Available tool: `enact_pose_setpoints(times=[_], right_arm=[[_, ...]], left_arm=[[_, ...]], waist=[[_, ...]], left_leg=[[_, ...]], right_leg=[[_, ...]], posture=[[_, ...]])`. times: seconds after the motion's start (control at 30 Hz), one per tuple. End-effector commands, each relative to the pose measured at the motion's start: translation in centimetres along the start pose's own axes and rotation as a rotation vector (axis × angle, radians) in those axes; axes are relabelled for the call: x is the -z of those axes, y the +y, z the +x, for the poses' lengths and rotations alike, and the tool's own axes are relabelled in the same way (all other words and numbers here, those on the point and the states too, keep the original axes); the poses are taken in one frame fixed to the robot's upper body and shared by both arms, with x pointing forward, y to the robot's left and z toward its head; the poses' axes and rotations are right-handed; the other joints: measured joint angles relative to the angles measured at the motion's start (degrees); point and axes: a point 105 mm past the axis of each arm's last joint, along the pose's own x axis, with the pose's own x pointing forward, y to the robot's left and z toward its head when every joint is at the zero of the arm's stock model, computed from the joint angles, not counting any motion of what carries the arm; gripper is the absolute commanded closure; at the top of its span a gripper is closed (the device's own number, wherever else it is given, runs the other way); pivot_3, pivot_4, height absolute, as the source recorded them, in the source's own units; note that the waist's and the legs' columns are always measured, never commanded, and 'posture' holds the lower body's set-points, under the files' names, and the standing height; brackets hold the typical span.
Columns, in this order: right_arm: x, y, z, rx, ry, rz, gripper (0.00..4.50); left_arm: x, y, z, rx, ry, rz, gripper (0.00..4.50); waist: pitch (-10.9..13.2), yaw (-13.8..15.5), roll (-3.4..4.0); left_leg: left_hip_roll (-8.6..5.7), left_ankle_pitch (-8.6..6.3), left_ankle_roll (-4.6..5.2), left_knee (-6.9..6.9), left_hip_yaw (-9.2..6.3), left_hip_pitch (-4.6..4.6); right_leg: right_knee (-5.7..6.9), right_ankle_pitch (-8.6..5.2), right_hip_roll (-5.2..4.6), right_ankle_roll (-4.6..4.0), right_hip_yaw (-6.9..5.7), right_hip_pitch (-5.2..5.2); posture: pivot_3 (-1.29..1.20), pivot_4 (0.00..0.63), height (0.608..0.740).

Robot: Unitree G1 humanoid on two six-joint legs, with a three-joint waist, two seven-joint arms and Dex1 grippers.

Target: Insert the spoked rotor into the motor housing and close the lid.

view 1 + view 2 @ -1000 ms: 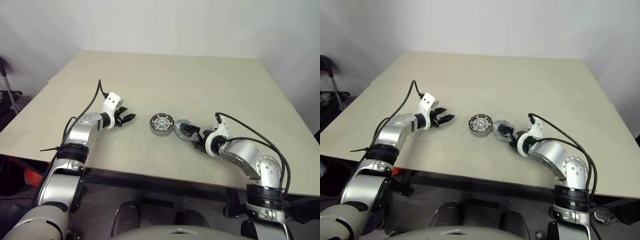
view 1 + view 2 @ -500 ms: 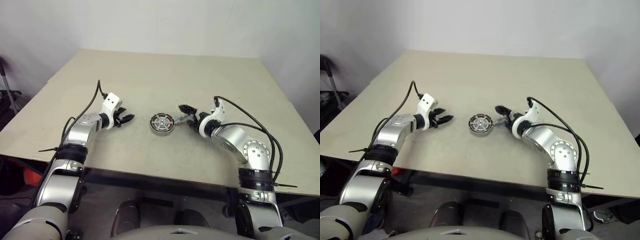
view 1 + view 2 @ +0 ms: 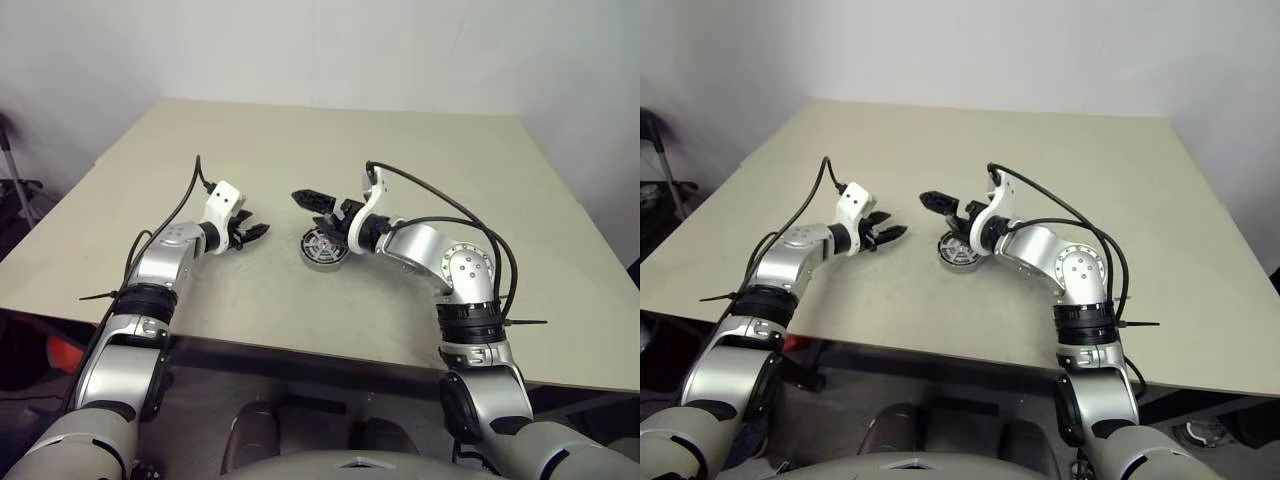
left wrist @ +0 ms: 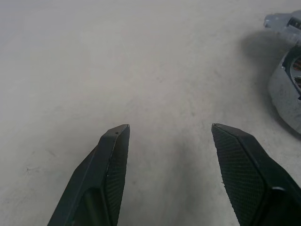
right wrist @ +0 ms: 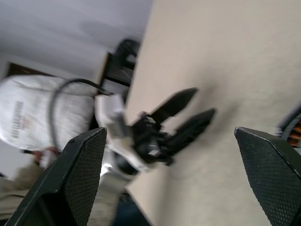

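Since the earlier frame, right gripper (image 3: 312, 205) has swung up and leftward, from the table beside the motor housing (image 3: 323, 247) to a hover over it; left gripper (image 3: 252, 234) unchanged.

Head views: housing sits mid-table (image 3: 420, 170), a round grey cup with spoked silver centre and dark ring. Right fingers spread wide, nothing between them. Left fingers parted, empty, just left of housing.

Left wrist view: grey housing wall (image 4: 285, 92) at frame edge, bare tabletop between parted fingers.

Right wrist view: copper windings (image 5: 294, 134) glimpsed at edge; left gripper (image 5: 196, 106) beyond. No legible writing anywhere.
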Motion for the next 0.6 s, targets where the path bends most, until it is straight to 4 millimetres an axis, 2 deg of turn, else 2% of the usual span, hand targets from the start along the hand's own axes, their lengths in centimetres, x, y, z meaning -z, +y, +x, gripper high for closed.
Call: enact_pose_setpoints(times=[0.03, 0.1, 0.17, 0.23, 0.43, 0.6], right_arm=[[-2.5, 0.4, -1.1, 0.019, -0.104, -0.265, 0.03], [-3.2, -0.1, -1.5, 0.049, -0.136, -0.401, 0.03], [-4.2, -0.5, -1.9, 0.086, -0.183, -0.661, 0.03], [-3.9, -0.8, -1.9, 0.081, -0.176, -0.820, 0.03], [-1.9, -2.1, -0.7, 0.034, -0.082, -0.902, 0.03], [-1.7, -3.3, 0.3, 0.062, -0.084, -0.893, 0.03]], left_arm=[[-1.0, 0.5, -0.4, -0.025, -0.043, 0.022, 1.55], [-0.8, 0.3, -0.4, -0.021, -0.043, 0.019, 1.55], [-1.6, -0.5, -0.2, 0.030, -0.079, -0.012, 1.55], [-2.3, -1.3, -0.1, 0.078, -0.104, -0.020, 1.55], [-3.3, -2.2, 0.3, 0.137, -0.122, 0.006, 1.55], [-4.1, -2.6, 0.2, 0.173, -0.148, -0.008, 1.55]], waist=[[0.0, 0.1, 0.00], [0.0, 0.2, -0.01], [0.0, 0.1, -0.01], [0.0, 0.3, -0.03], [0.0, -0.2, -0.03], [0.0, -0.3, -0.03]], left_leg=[[0.00, 0.00, 0.00, 0.01, 0.00, -0.01], [0.01, 0.00, 0.00, 0.00, -0.01, -0.02], [0.03, 0.00, 0.00, 0.00, -0.03, -0.01], [0.03, 0.00, 0.00, 0.00, -0.07, -0.07], [0.08, -0.03, 0.07, 0.00, -0.07, -0.07], [0.08, -0.06, 0.13, 0.08, -0.05, -0.07]], right_leg=[[-0.04, 0.03, 0.00, 0.05, 0.00, 0.01], [-0.09, 0.05, 0.01, 0.10, 0.00, 0.01], [-0.12, 0.05, 0.03, 0.11, -0.01, 0.02], [-0.18, 0.08, 0.03, 0.11, -0.04, 0.02], [-0.24, 0.16, 0.07, -0.12, -0.07, 0.02], [-0.27, 0.10, 0.06, -0.39, -0.07, 0.07]], posture=[[0.00, 0.000, 0.740], [0.00, 0.000, 0.740], [0.00, 0.000, 0.740], [0.00, 0.000, 0.740], [0.00, 0.000, 0.740], [0.00, 0.000, 0.740]])
